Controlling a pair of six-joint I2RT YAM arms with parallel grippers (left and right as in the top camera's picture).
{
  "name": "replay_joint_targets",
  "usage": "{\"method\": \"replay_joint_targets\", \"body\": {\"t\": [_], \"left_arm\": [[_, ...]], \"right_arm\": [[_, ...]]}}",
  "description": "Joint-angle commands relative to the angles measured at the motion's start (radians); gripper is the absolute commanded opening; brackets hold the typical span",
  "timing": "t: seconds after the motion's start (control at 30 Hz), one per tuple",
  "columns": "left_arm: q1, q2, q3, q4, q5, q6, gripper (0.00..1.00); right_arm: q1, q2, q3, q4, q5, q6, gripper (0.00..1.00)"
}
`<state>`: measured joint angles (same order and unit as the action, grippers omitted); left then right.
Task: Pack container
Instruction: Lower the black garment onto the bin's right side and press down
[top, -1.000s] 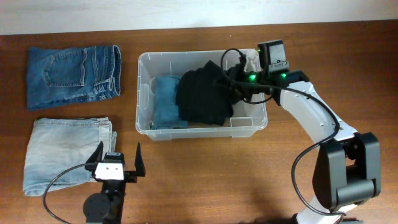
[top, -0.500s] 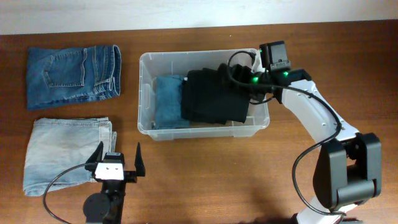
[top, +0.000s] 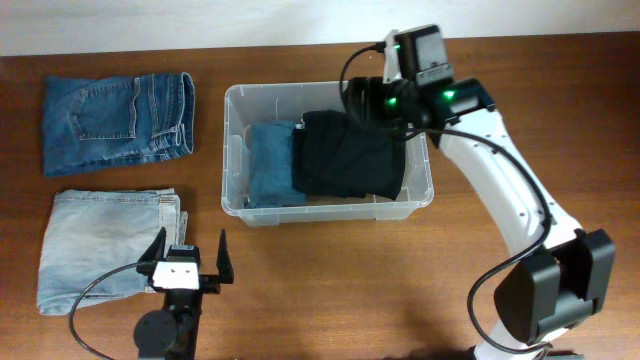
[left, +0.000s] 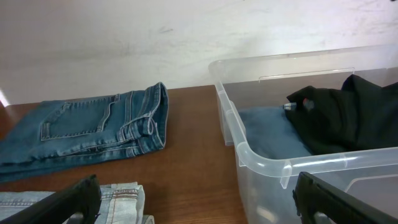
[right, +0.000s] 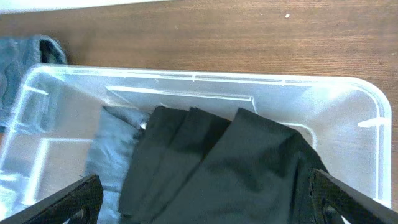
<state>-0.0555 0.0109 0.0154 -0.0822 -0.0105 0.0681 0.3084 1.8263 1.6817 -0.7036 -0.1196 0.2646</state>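
The clear container (top: 231, 150) stands mid-table. Inside it a folded black garment (top: 346, 156) lies partly over folded blue jeans (top: 267, 166). My right gripper (top: 377, 104) hovers above the bin's back right, open, with nothing between its fingers. In the right wrist view the black garment (right: 217, 162) lies below the open right gripper (right: 205, 211), inside the container's rim (right: 199, 78). My left gripper (top: 189, 254) stands open near the front edge, left of the bin. In the left wrist view the left gripper (left: 199, 208) is open and the container's wall (left: 261, 165) is on the right.
Folded dark blue jeans (top: 118, 120) lie at the back left of the table. Folded light blue jeans (top: 108, 245) lie at the front left, close beside the left gripper. A white wall runs along the table's far edge.
My right gripper has opened and let go of the black garment, which now lies flat in the container. The gripper has lifted and drawn back. The left arm has not moved.
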Motion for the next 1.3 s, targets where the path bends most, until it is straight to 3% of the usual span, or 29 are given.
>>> {"method": "replay_joint_targets", "body": {"t": [0.0,0.23,0.3,0.57,0.7,1.0,1.07,1.27], "left_arm": [[0.006,-0.005,-0.006,0.0,0.007,0.013,0.99],[0.006,-0.005,-0.006,0.0,0.007,0.013,0.99],[0.006,-0.005,-0.006,0.0,0.007,0.013,0.99],[0.006,-0.005,-0.006,0.0,0.007,0.013,1.0],[0.006,-0.005,-0.006,0.0,0.007,0.013,0.99],[0.006,-0.005,-0.006,0.0,0.007,0.013,0.99],[0.006,-0.005,-0.006,0.0,0.007,0.013,0.99],[0.006,-0.005,-0.006,0.0,0.007,0.013,0.99]], "right_arm": [[0.041,0.013,0.012,-0.027,0.171,-0.033,0.99],[0.052,0.134,0.012,-0.084,0.158,-0.025,1.0],[0.053,0.167,0.012,-0.09,0.123,-0.024,0.95],[0.066,0.259,0.012,-0.105,0.024,-0.02,0.41],[0.085,0.285,0.011,-0.113,0.026,-0.02,0.19],[0.141,0.344,0.004,-0.121,0.026,0.006,0.11],[0.152,0.354,0.003,-0.12,0.03,0.006,0.05],[0.164,0.301,0.034,-0.135,0.092,0.025,0.04]]}}
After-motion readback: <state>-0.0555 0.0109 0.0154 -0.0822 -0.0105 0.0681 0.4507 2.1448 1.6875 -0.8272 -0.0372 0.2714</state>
